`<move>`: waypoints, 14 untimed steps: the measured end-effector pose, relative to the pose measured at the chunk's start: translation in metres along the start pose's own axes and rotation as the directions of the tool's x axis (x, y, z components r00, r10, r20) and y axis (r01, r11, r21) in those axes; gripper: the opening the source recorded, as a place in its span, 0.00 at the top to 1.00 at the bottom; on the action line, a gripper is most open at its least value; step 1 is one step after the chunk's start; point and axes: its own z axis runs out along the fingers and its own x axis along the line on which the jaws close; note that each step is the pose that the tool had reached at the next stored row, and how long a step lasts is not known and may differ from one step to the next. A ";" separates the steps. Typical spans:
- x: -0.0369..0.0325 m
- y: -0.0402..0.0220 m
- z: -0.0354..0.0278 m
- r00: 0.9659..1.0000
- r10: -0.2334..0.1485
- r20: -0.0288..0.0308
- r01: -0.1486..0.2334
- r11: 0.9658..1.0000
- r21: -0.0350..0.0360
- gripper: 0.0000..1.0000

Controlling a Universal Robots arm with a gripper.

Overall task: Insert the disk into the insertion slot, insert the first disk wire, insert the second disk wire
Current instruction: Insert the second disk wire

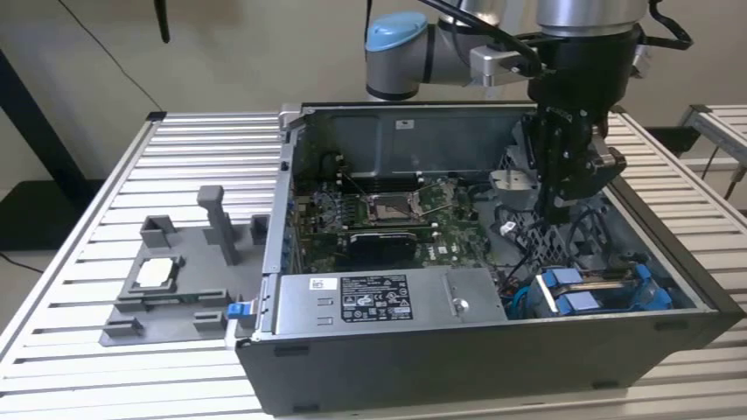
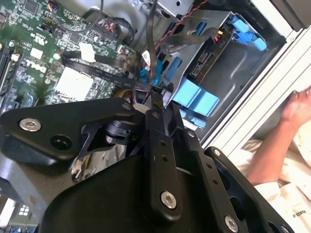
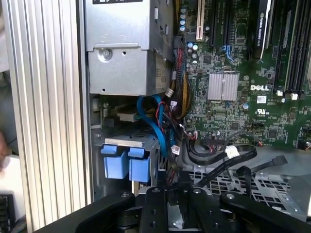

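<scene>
Arm is down inside the open computer case (image 1: 653,262), jaws (image 1: 558,208) hanging over the cable clutter beside the motherboard (image 1: 386,214). In the second wrist view the jaws (image 2: 156,94) are still partly open beside the black cables; no disk wire is being carried yet. The disk (image 1: 596,291) already sits in its blue carrier inside the insertion slot (image 1: 659,293), ahead of and below the jaws, at the case's near corner, blue tabs (image 3: 124,162) facing out so the connector end is reachable. The power supply (image 1: 386,302) sits next to the slot, off to one side of the jaws. A grey fixture tray (image 1: 164,293) rests on the slatted tabletop (image 1: 70,289), well away from the jaws. A person's hand (image 2: 299,108) rests outside the case wall.
</scene>
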 end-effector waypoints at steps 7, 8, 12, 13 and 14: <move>-0.0001 -0.0011 0.0008 1.000 -0.007 0.001 0.007 1.000 0.003 0.76; -0.0002 -0.0011 0.0011 1.000 -0.007 0.001 0.007 1.000 0.003 0.76; -0.0002 -0.0010 0.0016 1.000 -0.007 0.001 0.007 1.000 0.004 0.84; -0.0001 -0.0010 0.0017 1.000 -0.007 0.001 0.007 1.000 0.004 0.84; 0.0002 -0.0009 0.0018 1.000 -0.007 0.001 0.007 1.000 0.004 0.84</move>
